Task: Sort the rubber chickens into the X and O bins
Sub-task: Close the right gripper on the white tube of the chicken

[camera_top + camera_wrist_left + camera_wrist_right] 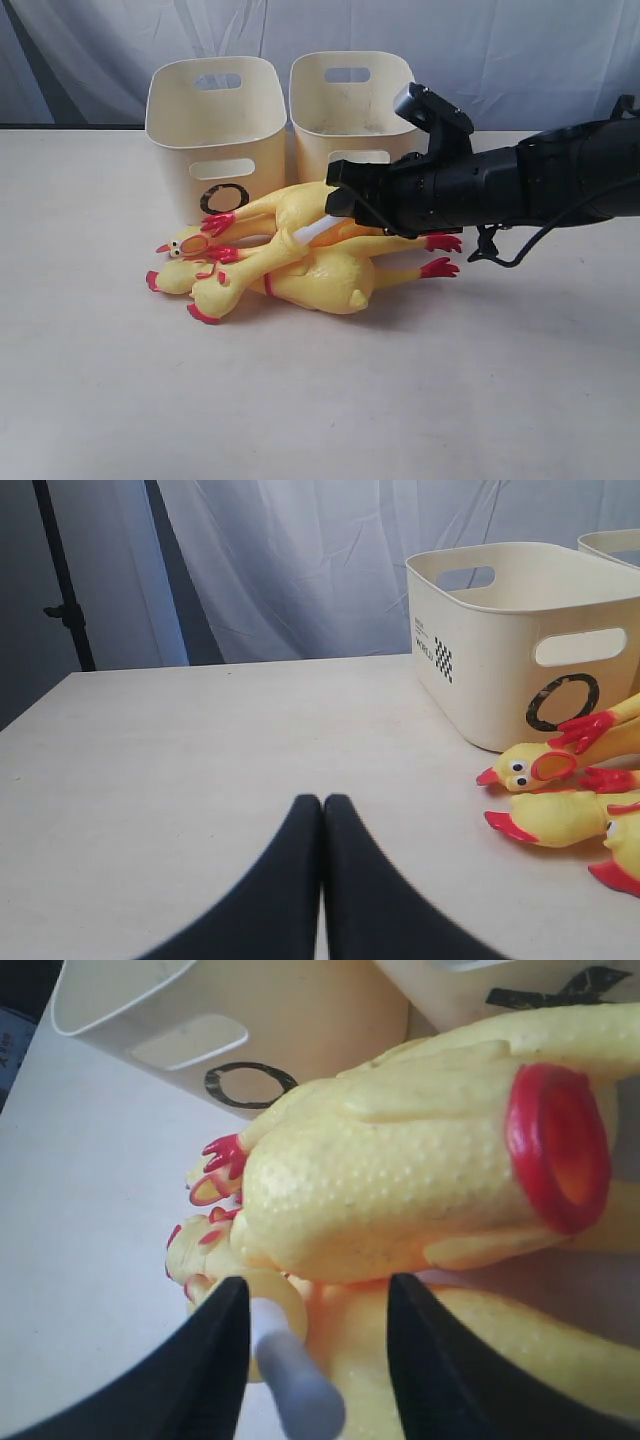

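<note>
Three yellow rubber chickens (300, 265) lie piled in front of the two cream bins. The O bin (215, 130) stands on the left, its black O (562, 701) facing forward; the other bin (350, 105) stands to its right, its mark hidden behind my arm. My right gripper (318, 1295) is open over the pile, its fingers either side of a white tube (295, 1385) that sticks out of one chicken, with the top chicken's body (400, 1185) just beyond. My left gripper (322, 802) is shut and empty, well above the bare table left of the chickens' heads (535, 768).
A pale table (120, 400) carries everything, backed by a white curtain (500, 50). A dark stand pole (62, 580) rises behind the table's far left in the left wrist view. The right arm's black body (520, 185) reaches in from the right with a loose cable under it.
</note>
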`<state>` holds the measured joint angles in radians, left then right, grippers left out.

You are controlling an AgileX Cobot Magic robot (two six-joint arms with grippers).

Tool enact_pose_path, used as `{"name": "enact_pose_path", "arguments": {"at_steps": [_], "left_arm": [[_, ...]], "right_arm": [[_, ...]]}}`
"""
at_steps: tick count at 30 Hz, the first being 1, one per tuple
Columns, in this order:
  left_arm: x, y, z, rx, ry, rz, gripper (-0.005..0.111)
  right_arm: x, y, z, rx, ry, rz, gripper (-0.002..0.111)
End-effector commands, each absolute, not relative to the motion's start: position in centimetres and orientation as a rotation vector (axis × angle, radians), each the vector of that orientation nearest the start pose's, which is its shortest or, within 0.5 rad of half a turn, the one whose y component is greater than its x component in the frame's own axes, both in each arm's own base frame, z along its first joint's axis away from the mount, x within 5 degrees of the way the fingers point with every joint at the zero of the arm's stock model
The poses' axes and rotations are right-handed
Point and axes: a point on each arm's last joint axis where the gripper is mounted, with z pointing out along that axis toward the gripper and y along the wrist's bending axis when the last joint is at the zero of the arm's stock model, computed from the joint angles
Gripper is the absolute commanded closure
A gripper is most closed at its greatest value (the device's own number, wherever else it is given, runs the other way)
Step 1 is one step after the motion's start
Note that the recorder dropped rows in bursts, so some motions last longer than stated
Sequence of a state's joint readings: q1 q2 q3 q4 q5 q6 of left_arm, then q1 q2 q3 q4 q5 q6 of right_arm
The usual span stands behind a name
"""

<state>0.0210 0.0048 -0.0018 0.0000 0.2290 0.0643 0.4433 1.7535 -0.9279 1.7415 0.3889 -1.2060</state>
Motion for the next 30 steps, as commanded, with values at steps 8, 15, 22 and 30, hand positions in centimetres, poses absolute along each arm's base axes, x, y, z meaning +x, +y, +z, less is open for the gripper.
{"name": "enact_pose_path", "arguments": {"at_steps": [8, 15, 22, 30], "left_arm": [[5.6, 0.1, 19.3, 0.039, 1.708, 0.06, 0.106], [5.6, 0.1, 19.3, 0.039, 1.708, 0.06, 0.106], [5.6, 0.1, 19.3, 0.039, 1.708, 0.06, 0.106], [5.6, 0.1, 19.3, 0.039, 1.708, 0.06, 0.106]], "right_arm": [[30.7, 18.5, 19.0, -0.1, 2.355, 0.955, 0.07], [30.7, 18.5, 19.0, -0.107, 2.354, 0.968, 0.101], [30.7, 18.6, 19.0, -0.107, 2.354, 0.97, 0.109], [30.3, 18.7, 20.2, -0.12, 2.324, 1.027, 0.109]]}}
